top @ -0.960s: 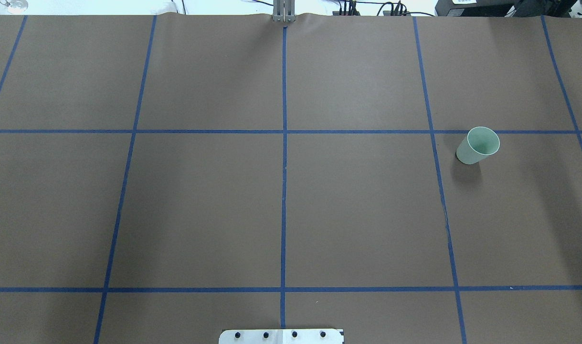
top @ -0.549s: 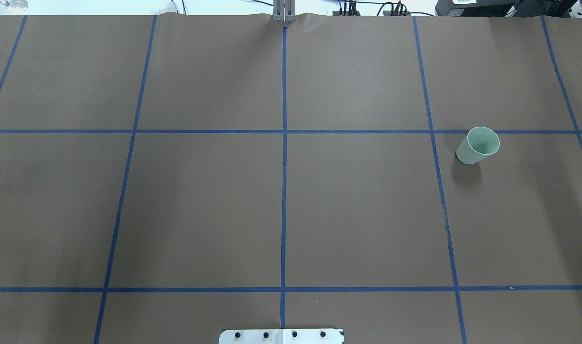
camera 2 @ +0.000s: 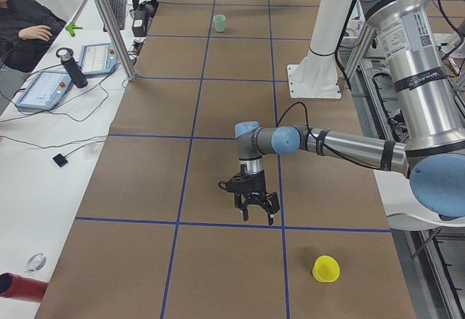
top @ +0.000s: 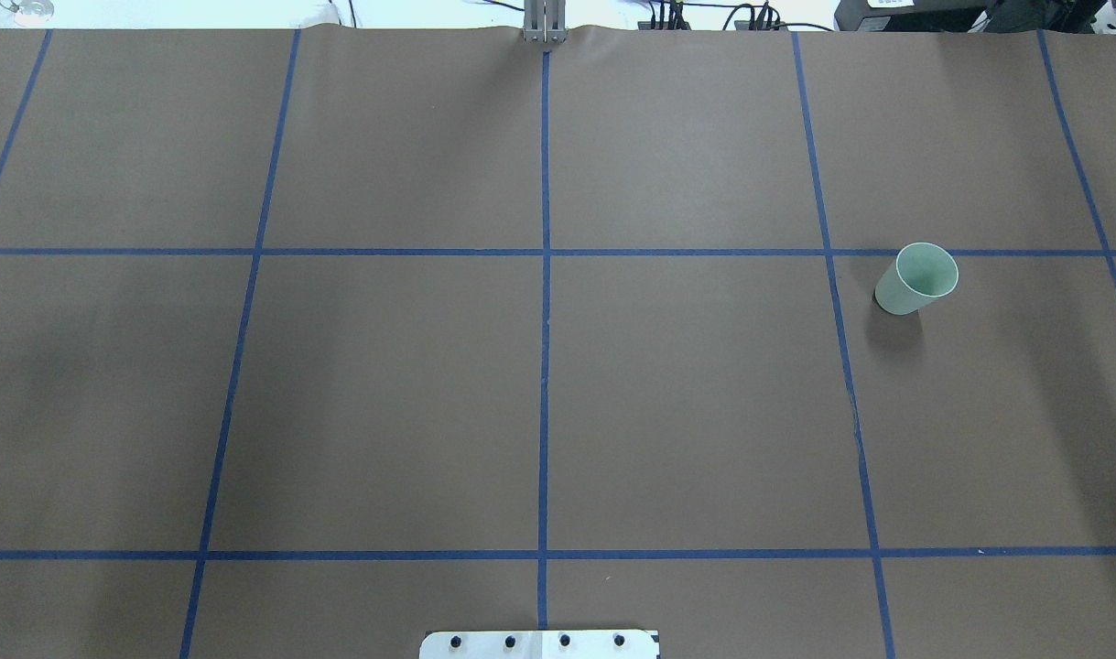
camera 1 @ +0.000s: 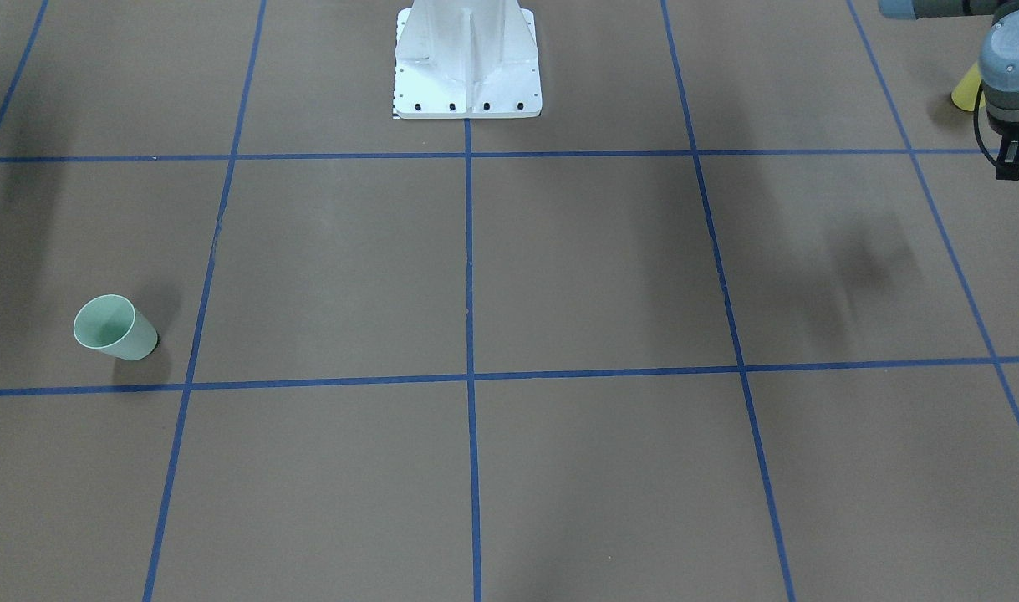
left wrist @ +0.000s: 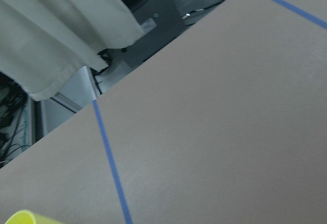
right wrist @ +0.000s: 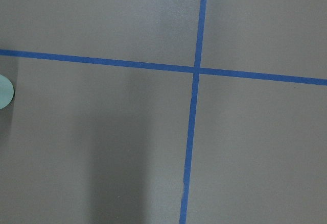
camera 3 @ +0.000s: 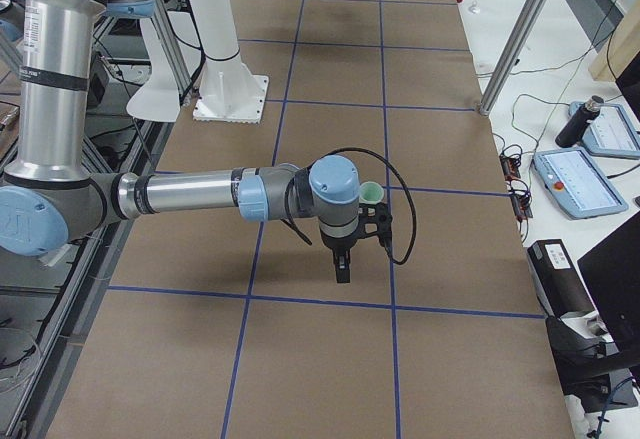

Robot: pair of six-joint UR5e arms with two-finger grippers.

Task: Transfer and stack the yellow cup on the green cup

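Note:
The yellow cup (camera 2: pixel 326 269) stands upright on the brown table near its left end; it also shows in the front-facing view (camera 1: pixel 967 88), partly behind my left arm, and at the left wrist view's bottom edge (left wrist: pixel 20 218). The green cup (top: pixel 916 278) stands upright at the right side, also in the front-facing view (camera 1: pixel 114 328). My left gripper (camera 2: pixel 254 210) hangs above the table, apart from the yellow cup; it is open. My right gripper (camera 3: pixel 343 271) hangs beside the green cup (camera 3: pixel 372 193); it is open.
The white robot base plate (top: pixel 539 643) sits at the near middle edge. Blue tape lines grid the table. A side table with tablets (camera 2: pixel 43 90), a bottle (camera 2: pixel 73 68) and a seated operator (camera 2: pixel 29 28) runs along the far side, with frame posts (camera 2: pixel 109 25).

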